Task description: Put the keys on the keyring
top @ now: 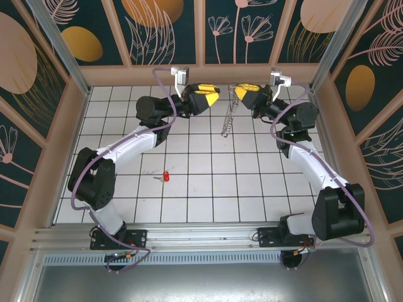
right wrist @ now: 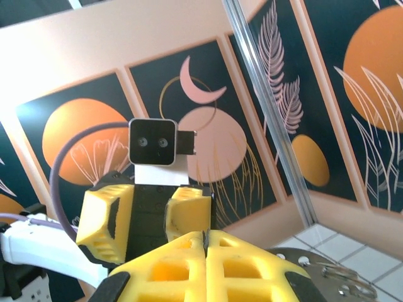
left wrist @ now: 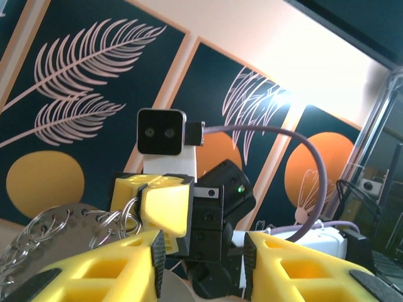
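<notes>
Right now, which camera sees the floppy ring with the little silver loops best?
The top external view: the floppy keyring of silver loops dangles there full length. The left wrist view catches some loops up close; the right wrist view, just an edge.

A white-tiled counter (top: 208, 182) with dark grout lines spreads below the left end effector (top: 216, 95) and the right end effector (top: 235, 94). Just behind both stands the back wall (top: 167, 28), made of dark panels in pale wooden frames, painted with orange discs and thin plant outlines. Beyond the left end effector's tips, a panel carries two pale fern fronds (left wrist: 94, 60) above an orange disc (left wrist: 44, 182). Past the right end effector, a panel shows a pink crescent (right wrist: 195, 88) over a round pink shape. An aluminium post (right wrist: 271, 119) rises to its right. On the near side of both, well apart from them, a metal rail (top: 201, 236) edges the counter.
</notes>
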{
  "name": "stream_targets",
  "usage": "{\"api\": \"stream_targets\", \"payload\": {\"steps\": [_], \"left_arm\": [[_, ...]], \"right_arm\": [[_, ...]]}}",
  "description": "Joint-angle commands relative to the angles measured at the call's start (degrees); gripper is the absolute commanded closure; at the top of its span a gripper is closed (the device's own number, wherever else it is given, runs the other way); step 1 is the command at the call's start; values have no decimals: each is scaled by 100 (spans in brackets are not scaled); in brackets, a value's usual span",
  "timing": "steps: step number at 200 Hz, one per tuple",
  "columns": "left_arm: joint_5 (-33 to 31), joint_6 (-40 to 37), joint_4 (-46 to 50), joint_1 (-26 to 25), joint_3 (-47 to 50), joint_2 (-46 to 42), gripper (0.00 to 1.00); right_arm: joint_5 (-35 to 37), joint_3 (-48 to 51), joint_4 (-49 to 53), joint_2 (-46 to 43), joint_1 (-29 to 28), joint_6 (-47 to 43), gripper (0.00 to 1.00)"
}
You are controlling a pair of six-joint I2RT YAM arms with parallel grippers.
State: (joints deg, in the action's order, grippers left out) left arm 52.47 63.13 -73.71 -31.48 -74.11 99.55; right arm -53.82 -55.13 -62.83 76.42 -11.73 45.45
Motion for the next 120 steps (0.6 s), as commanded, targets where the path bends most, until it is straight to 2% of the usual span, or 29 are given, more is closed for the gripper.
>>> {"api": "stream_targets", "payload": {"steps": [1, 120], "left_arm": [[-100, 238, -481, -1, -330, 92, 62], [-107, 672, -988, -19, -544, 192, 65]], "right_arm": [[342, -395, -1072, 91, -103, 494, 100], [668, -816, -1760, 726, -463, 1149, 100]]}}
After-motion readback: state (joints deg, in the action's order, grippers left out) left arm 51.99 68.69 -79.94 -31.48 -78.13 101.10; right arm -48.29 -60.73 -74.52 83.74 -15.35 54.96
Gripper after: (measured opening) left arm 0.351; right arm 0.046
